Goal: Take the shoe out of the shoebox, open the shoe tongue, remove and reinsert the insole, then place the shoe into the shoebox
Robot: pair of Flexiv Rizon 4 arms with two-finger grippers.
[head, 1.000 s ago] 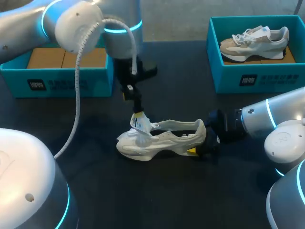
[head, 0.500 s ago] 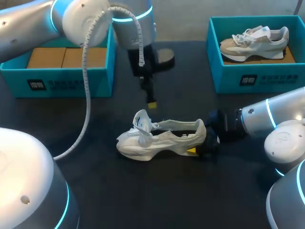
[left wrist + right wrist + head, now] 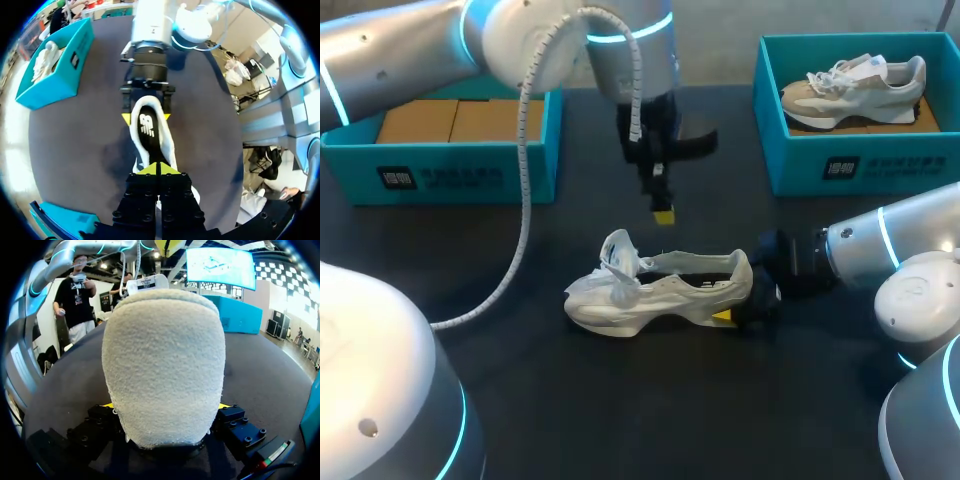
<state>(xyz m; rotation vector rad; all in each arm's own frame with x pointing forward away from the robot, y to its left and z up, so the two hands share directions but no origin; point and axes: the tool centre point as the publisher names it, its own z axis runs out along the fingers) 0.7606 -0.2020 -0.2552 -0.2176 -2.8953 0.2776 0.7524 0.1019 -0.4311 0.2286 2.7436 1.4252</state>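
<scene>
Across the dark table we see the left teal cardboard shoebox, with brown card inside, and the right teal cardboard shoebox, which holds a beige-and-white sneaker. Between the boxes, on the tabletop, the white lace-up shoe stands on its sole. Its tongue is up and its black insole shows. Our right gripper pinches the heel from both sides. Our left gripper hangs above the shoe, apart from it, with its yellow tips pressed together on nothing.

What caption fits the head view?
The right gripper clamps the heel of the white shoe on the table; the shut left gripper hovers above it.
</scene>
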